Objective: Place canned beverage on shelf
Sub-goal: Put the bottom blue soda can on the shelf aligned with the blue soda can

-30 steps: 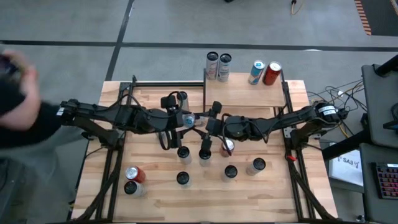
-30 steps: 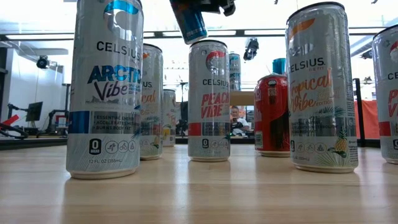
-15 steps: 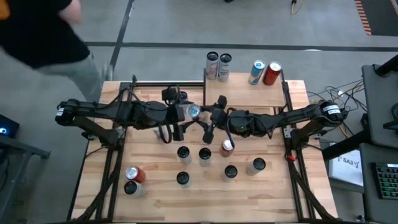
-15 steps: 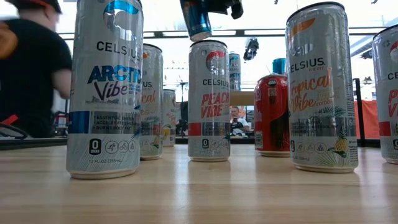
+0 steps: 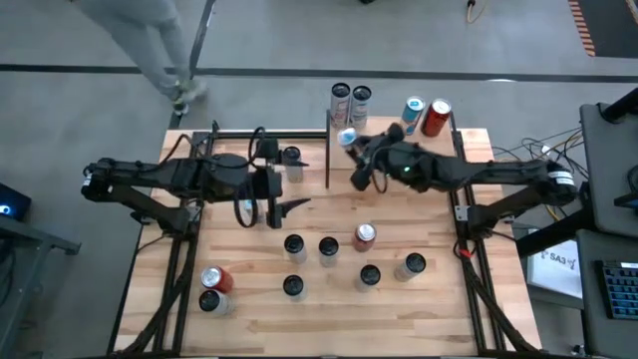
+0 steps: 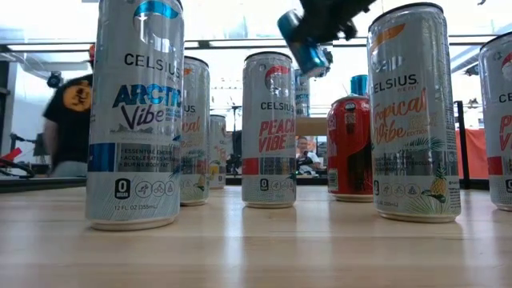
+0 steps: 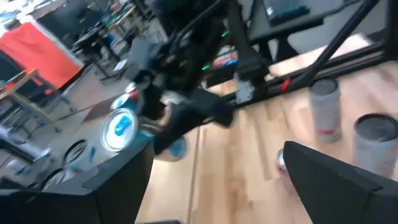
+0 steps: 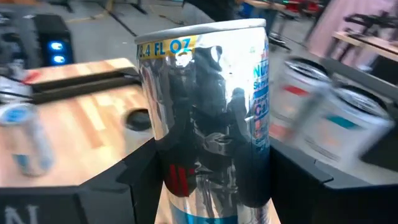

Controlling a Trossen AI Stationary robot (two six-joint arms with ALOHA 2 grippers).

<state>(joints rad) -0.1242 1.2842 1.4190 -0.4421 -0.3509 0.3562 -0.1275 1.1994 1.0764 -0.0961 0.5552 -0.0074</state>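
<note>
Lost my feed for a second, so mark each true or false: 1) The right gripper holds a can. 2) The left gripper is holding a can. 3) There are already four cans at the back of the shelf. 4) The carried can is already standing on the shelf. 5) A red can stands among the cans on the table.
1) True: the right gripper is shut on a can.
2) False: the left gripper is open and empty, over the table.
3) True: four cans stand along the back edge of the shelf.
4) False: it is held in the air above the shelf.
5) True: the red can stands near the table's middle.
</note>
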